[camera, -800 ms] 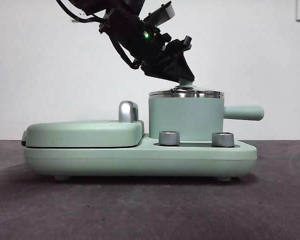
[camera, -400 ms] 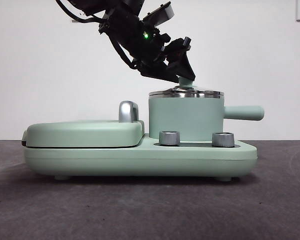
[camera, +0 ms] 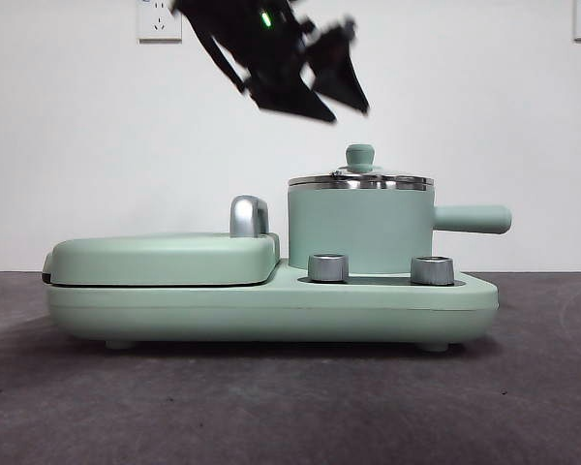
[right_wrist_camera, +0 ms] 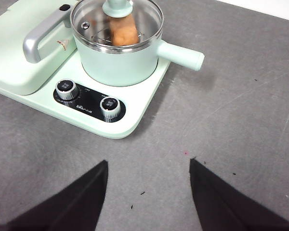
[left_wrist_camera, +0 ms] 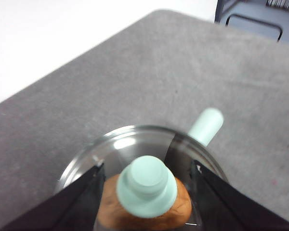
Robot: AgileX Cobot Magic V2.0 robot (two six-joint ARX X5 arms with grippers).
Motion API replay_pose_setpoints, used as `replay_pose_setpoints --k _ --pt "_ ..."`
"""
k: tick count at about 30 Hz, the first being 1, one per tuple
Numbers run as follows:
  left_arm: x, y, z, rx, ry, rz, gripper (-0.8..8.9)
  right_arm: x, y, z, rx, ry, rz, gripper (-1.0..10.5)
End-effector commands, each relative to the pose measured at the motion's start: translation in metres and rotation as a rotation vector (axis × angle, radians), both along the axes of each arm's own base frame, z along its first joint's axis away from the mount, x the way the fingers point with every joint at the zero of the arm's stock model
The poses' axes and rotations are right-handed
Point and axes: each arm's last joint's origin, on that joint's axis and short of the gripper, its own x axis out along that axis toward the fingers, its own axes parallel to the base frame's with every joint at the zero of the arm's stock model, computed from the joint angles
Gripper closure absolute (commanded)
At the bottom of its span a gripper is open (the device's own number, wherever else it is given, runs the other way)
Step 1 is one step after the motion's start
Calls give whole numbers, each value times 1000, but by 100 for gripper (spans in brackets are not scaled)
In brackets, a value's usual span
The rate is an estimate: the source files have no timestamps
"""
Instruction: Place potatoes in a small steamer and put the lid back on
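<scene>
The mint-green small steamer (camera: 360, 228) stands on its base with the glass lid (camera: 360, 180) seated on its steel rim. Through the lid (right_wrist_camera: 116, 19) the orange-brown potato (right_wrist_camera: 124, 31) shows inside the pot. My left gripper (camera: 347, 111) hangs open just above and left of the lid's knob (camera: 359, 155), touching nothing. In the left wrist view its jaws flank the knob (left_wrist_camera: 147, 185) from above, with the potato (left_wrist_camera: 180, 208) under the glass. My right gripper (right_wrist_camera: 148, 162) is open and empty over the table, well in front of the steamer (right_wrist_camera: 120, 62).
The steamer shares a mint-green base (camera: 271, 305) with a closed flat griddle (camera: 165, 257) that has a chrome handle (camera: 247, 215). Two steel dials (camera: 328, 267) sit on the base's front. The steamer's side handle (camera: 473, 219) sticks out to the right.
The left gripper has let go of the lid's knob and risen up and slightly left. The lid stays on the steamer.
</scene>
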Motion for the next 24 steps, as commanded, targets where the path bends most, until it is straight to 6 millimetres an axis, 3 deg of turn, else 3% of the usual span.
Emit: replay_pose_setpoints --k 1,13,24 --pt "-3 15 20 -81 57 45 526 0 0 1 10 3 -1 684" --pt "-29 72 70 -99 60 147 528 0 0 1 11 7 2 683" --pt "-65 103 79 -58 72 175 534 -1 1 1 28 15 31 683"
